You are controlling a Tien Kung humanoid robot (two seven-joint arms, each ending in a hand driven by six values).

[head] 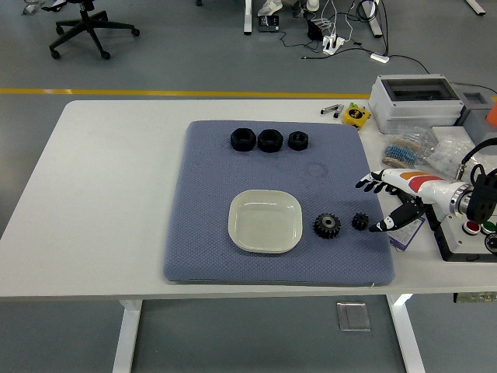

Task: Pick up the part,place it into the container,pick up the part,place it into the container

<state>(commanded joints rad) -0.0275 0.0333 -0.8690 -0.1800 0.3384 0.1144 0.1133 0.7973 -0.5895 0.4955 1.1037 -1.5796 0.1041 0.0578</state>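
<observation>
Two black gears lie on the blue-grey mat (210, 186): a larger gear (327, 225) and a smaller gear (359, 221) to its right. A shallow white square container (265, 221) sits left of them, with nothing in it. My right hand (378, 206) reaches in from the right edge, its black fingers (366, 185) spread and holding nothing. It hovers just right of the smaller gear, with the thumb tip close to it. Three black hex nuts (269, 141) stand in a row at the mat's far side. My left arm is out of view.
At the right of the table are a grey lidded box (411, 101), plastic bags of small parts (435, 148), a control box with red and green buttons (477, 233), a barcode card (409, 229) and a yellow tape measure (356, 115). An office chair stands on the floor beyond.
</observation>
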